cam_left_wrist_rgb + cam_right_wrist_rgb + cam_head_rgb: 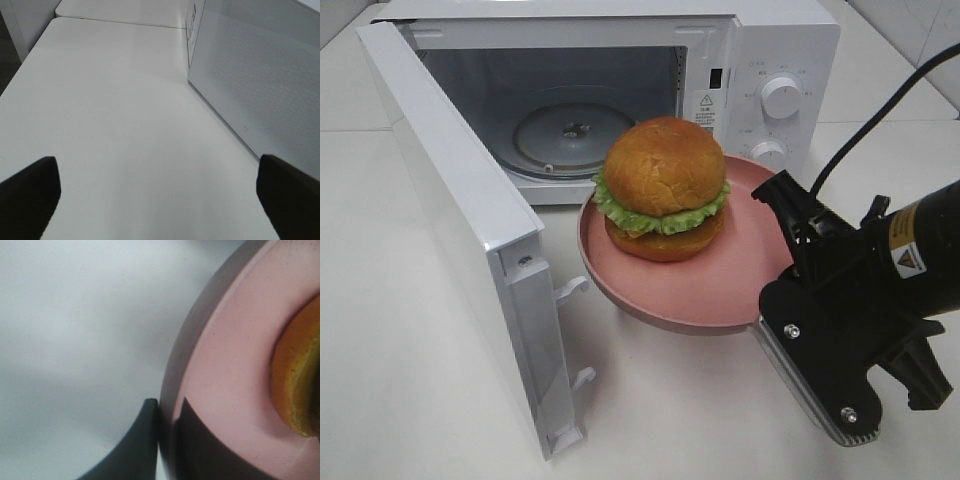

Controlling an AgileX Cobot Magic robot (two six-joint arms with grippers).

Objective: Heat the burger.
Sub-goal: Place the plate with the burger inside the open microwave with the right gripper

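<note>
The burger (663,188), with a golden-brown bun, green lettuce and a dark patty, sits on a round pink plate (720,280). My right gripper (782,300) is shut on the plate's rim at its right side and holds the plate lifted, in front of the open microwave (620,90). In the right wrist view the two fingers (142,440) pinch the plate's rim (172,390), and the bun's edge (297,380) shows. My left gripper (157,192) is open and empty over the bare table, beside the microwave door (260,80); it is out of the exterior view.
The microwave door (460,230) stands swung out to the left. The glass turntable (570,135) lies inside the cavity. Two knobs (780,97) are on the right panel. A black cable (880,115) trails from the right arm.
</note>
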